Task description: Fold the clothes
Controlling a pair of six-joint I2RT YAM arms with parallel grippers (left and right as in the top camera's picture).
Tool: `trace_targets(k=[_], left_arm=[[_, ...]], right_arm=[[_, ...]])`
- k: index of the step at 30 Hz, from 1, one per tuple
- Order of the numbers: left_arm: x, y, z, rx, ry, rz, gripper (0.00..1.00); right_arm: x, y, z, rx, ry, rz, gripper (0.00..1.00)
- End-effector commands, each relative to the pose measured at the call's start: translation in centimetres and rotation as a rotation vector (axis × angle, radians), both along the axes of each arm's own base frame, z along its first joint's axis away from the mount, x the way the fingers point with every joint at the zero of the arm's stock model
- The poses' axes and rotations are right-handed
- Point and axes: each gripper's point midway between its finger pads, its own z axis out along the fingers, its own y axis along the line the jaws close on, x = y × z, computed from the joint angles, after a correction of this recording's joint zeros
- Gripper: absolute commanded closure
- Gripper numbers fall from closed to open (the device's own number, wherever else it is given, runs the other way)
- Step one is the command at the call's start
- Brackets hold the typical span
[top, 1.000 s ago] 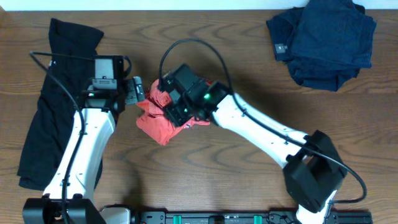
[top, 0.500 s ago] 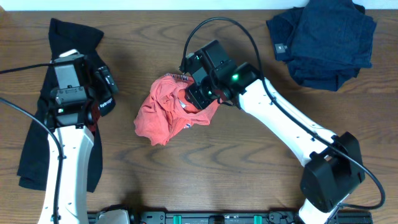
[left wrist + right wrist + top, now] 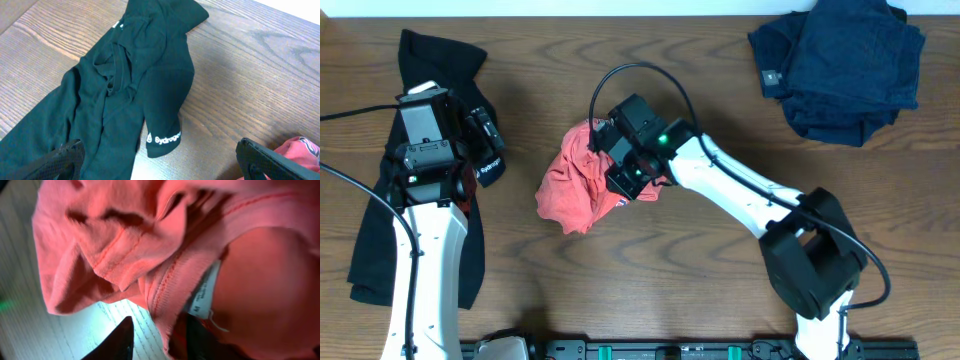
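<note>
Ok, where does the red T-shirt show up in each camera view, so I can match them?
Overhead: the red T-shirt lies crumpled just left of the picture's centre.
Left wrist: only a small piece of it shows, at the bottom right edge.
Right wrist: it fills most of the picture, very close up.
Shared landmark: the wooden table, whose grain shows beside the shirt in all three views.

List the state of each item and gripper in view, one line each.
coral-red T-shirt: crumpled heap mid-table, unfolded.
black garment: stretched out long on the left side, unfolded.
navy garment: loosely folded pile, far right corner.
left gripper: open, empty, over the black garment.
right gripper: down on the T-shirt, fingers either side of a neckline fold; can't tell if it is clamped.
</note>
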Motion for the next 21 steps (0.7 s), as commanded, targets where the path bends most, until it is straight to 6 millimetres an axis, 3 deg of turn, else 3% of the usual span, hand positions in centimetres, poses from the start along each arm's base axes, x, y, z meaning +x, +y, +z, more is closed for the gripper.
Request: trace_targets(k=[1,5,11,16,21], left_arm=[[0.0,0.2,0.6,-0.005,-0.019,0.018,0.02],[0.0,0.2,0.6,-0.005,-0.018,0.018,0.02],[0.0,0.2,0.6,-0.005,-0.018,0.019,0.02],[0.1,0.2,0.6,-0.005,-0.019,0.019,0.02],[0.1,0.3,0.6,-0.004,-0.019,0.019,0.02]], right_arm=[[-0.2,0.2,-0.1,0.009,0.004,0.019,0.74],[-0.3,0.3,0.0,0.009,0.003,0.022,0.99],[-1.9,1.7,2.5,0.008,-0.016,0.097,0.99],[-6.3,4.8,6.0,0.003,-0.047,0.250,0.99],[-11.1,7.1,5.5,-0.009,-0.033,0.362,0.99]])
